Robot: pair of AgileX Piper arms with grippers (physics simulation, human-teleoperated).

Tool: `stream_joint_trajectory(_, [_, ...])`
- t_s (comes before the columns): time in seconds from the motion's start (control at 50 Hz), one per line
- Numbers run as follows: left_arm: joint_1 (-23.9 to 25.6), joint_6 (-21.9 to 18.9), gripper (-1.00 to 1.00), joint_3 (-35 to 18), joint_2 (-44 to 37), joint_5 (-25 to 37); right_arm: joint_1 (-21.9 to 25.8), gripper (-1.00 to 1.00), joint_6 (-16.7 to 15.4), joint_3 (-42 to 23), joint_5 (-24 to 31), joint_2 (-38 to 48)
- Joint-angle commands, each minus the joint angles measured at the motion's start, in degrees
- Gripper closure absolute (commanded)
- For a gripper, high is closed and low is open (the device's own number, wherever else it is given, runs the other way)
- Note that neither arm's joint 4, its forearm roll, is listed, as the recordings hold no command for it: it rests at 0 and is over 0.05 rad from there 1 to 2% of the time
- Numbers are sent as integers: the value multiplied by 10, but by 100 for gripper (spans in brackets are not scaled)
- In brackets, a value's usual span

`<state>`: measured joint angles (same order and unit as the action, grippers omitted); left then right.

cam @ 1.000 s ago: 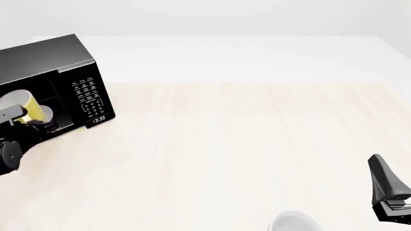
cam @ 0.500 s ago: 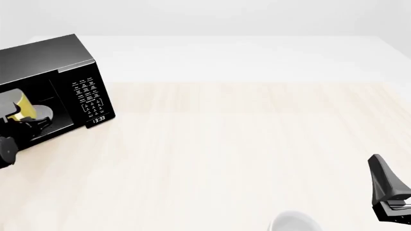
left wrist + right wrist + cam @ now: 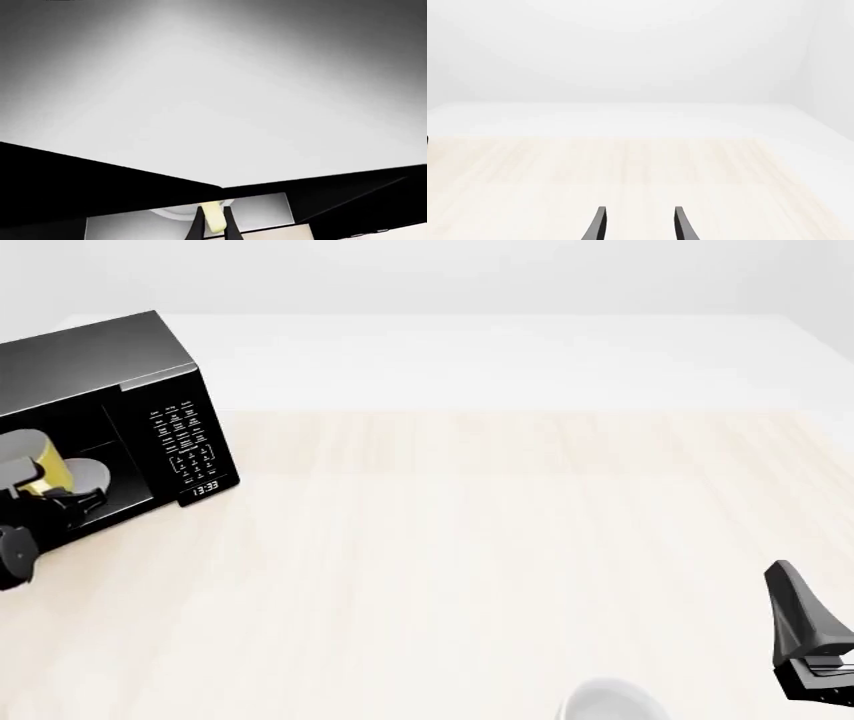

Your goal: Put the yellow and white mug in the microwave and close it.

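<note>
The black microwave (image 3: 100,365) stands at the table's far left with its cavity open toward me and its keypad (image 3: 187,445) on the right. The yellow and white mug (image 3: 51,466) hangs inside the cavity, above the white turntable plate (image 3: 91,476). My left gripper (image 3: 22,478) is shut on it. In the left wrist view a yellow strip of the mug (image 3: 215,223) sits pinched between the dark fingers (image 3: 196,231), with the microwave's walls (image 3: 80,185) all around. My right gripper (image 3: 785,576) rests at the near right, open and empty (image 3: 639,210).
A plain white rounded object (image 3: 611,703) pokes in at the front edge, left of the right arm. The light wood tabletop (image 3: 467,540) stretches between microwave and right arm. The microwave door is out of view.
The left gripper has carried the mug leftward, deeper into the microwave cavity, so less of the mug shows now. The right arm has stayed put.
</note>
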<state>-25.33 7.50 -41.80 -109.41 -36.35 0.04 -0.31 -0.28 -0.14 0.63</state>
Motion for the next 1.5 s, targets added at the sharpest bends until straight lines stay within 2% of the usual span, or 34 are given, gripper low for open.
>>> stream_joint_trajectory(0.02, [5, -8, 100, -3, -32, -2, 0, -100, 1, 0, 0, -1])
stream_joint_trajectory(0.28, [-1, -8, 100, -8, -38, 0, 0, -100, 0, 0, 0, -1])
stream_joint_trajectory(0.3, [-7, -10, -100, -10, -40, 3, 0, -100, 0, 0, 0, -1])
stream_joint_trajectory(0.78, [2, -2, -100, -2, -31, 6, 0, -100, 0, 0, 0, -1])
stream_joint_trajectory(0.94, [32, -2, -100, 34, -26, -10, 0, -100, 1, 0, 0, -1])
stream_joint_trajectory(1.2, [40, -8, -100, 76, 0, -20, 0, -100, 1, 0, 0, -1])
stream_joint_trajectory(1.28, [42, -16, -100, 98, 26, -30, 0, -100, 1, 0, 0, -1])
stream_joint_trajectory(1.5, [59, -6, -100, 142, 95, -20, 0, -100, 1, 0, 0, -1])
